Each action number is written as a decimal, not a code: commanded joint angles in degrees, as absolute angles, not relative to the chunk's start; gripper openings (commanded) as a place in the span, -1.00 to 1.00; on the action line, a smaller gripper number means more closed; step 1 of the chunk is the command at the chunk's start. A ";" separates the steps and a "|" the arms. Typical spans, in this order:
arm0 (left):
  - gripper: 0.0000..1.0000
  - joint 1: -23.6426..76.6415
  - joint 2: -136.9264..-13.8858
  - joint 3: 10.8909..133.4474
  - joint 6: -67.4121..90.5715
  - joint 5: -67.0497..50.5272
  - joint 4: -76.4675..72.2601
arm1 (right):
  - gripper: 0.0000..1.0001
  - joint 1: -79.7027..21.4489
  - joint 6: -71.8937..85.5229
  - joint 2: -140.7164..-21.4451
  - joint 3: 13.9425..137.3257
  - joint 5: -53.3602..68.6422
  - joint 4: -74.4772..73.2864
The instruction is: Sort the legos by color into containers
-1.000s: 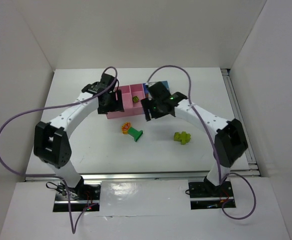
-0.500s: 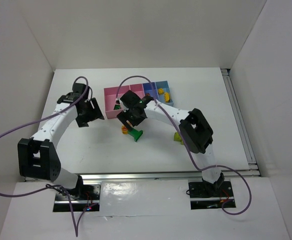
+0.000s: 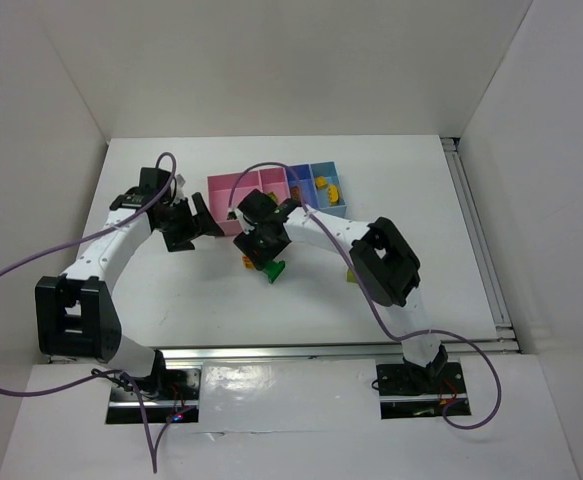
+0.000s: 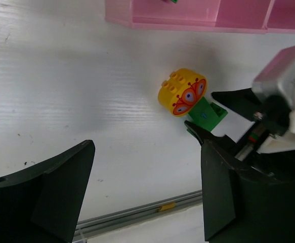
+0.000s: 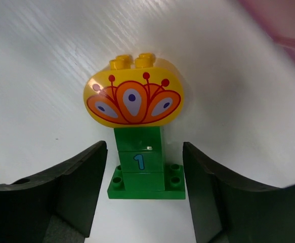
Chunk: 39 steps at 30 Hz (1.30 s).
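Near the middle of the table (image 3: 171,300) lies the task's awkward piece. A round yellow brick (image 5: 133,98) printed with an orange flower is stuck onto a dark green brick (image 5: 139,162), and the pair lies flat on its side. Two colours joined cannot go into one bin, so the pair probably has to be pulled apart first.

The right gripper (image 5: 144,147) hangs low over it. Its jaws are parted and empty, one on each side of the green stem without touching it. That looks like the line-up for a pinch on the narrow green part, not the broad yellow head.

To the left, closer to the left edge, the left gripper (image 4: 147,157) hovers above bare table, spread wide and holding nothing. It points toward the flower piece, perhaps ready to take the other half.

Just beyond the pair, toward the far edge, stands the row of containers (image 3: 271,173). A scrap of green (image 4: 170,1) shows inside the wide pink bin (image 3: 223,188). The narrow pink bin (image 3: 274,180) shows a yellow-green piece. Yellow pieces (image 3: 324,185) lie in the light blue bin (image 3: 323,170). The blue-purple bin (image 3: 298,174) holds an orange-brown piece.
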State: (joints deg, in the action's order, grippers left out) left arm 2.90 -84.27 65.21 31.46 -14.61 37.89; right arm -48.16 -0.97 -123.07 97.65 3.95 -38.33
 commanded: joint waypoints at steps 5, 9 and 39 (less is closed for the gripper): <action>0.73 2.02 -83.85 63.46 29.27 -22.58 34.80 | 0.03 -48.78 2.46 -122.36 93.87 1.77 -31.29; 0.73 2.02 -83.85 62.40 29.79 -22.59 34.19 | -0.20 -48.78 4.39 -120.41 91.14 0.62 -31.54; 0.73 1.49 -81.12 66.27 30.67 -6.42 38.50 | 0.55 -53.43 11.08 -116.01 92.53 20.57 -31.90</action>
State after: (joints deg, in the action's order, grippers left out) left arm 2.07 -83.64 63.53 30.24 -11.11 37.52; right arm -51.29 13.65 -115.35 86.21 16.23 -32.71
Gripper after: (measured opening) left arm 0.863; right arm 0.775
